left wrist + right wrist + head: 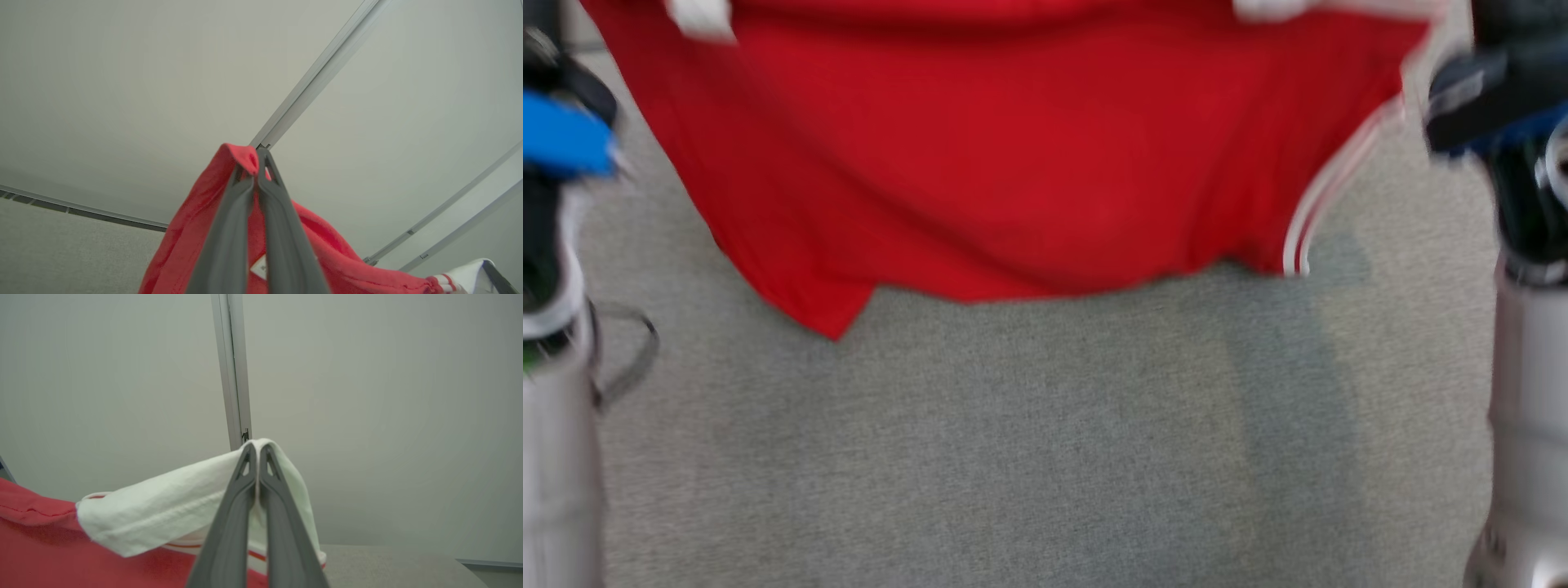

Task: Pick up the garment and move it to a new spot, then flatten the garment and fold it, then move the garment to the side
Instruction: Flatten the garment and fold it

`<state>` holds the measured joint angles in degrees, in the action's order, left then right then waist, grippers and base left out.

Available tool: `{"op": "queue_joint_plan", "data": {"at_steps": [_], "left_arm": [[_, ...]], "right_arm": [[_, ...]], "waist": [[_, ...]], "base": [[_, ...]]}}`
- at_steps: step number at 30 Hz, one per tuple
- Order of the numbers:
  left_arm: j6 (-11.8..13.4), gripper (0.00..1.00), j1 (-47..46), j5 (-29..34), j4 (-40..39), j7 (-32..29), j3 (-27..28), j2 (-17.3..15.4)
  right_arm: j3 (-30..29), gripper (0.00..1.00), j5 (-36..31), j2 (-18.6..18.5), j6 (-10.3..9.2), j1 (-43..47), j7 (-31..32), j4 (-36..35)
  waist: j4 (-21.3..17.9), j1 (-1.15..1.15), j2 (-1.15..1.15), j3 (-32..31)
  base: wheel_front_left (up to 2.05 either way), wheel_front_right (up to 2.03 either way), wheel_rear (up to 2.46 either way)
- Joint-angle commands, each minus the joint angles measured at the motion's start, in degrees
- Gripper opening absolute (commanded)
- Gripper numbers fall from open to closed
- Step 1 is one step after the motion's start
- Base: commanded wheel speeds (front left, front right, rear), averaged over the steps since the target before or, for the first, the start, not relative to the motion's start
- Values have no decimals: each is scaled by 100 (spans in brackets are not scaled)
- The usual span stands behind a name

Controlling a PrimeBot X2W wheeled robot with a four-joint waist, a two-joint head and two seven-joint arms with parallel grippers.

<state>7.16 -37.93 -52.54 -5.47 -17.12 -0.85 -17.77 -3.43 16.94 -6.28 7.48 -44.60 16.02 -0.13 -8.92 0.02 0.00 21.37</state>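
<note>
The garment (1013, 155) is red with white stripes down one side and white trim. It hangs spread between my two arms above the grey table, its lower hem drooping free. In the left wrist view my left gripper (257, 157) is shut on a red fold of the garment (179, 249). In the right wrist view my right gripper (255, 447) is shut on a white band of the garment (163, 506), with red cloth below it. The head view is blurred and cuts off the fingertips at its top edge.
A grey fabric-covered table (1045, 457) stretches below the hanging cloth. My pale forearms (556, 425) stand at the left and right edges of the head view. Pale wall panels with metal seams (318, 77) rise behind.
</note>
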Motion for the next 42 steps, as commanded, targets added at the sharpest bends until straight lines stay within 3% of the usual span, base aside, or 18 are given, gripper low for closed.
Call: {"op": "queue_joint_plan", "data": {"at_steps": [1,8,11,15,24,31,37,42], "left_arm": [[26,0,-476,118,186,95,53,-101],[-281,0,-2515,717,1180,984,83,-360],[-576,0,-2967,818,1525,1316,21,-393],[-844,0,-2864,820,1912,1657,-55,-280],[-1180,0,-969,808,2331,2126,-441,68],[-1219,0,1089,670,2330,2225,-745,419],[-1010,0,2523,668,1892,2109,-928,457],[-674,0,3430,711,1277,1883,-1056,449]], "right_arm": [[64,0,4,-89,3,-524,-253,263],[93,0,-337,-144,3,-2673,-1760,1640],[123,0,-403,-179,3,-3063,-2118,2068],[268,0,-386,-290,3,-2978,-2329,2494],[1129,0,99,-722,3,-1344,-2241,2684],[1081,0,634,-965,3,764,-1321,2140],[440,0,682,-619,3,2553,-163,1168],[-229,0,390,-30,3,3891,867,24]], "waist": [[175,-2,0,364],[66,-2,0,836],[55,-2,0,828],[77,-2,0,819],[243,-2,0,635],[424,-2,0,0],[501,-2,0,-585],[541,-2,0,-907]], "base": [[0,0,0],[0,0,0],[0,0,0],[0,0,0],[0,0,0],[0,0,0],[0,0,0],[0,0,0]]}}
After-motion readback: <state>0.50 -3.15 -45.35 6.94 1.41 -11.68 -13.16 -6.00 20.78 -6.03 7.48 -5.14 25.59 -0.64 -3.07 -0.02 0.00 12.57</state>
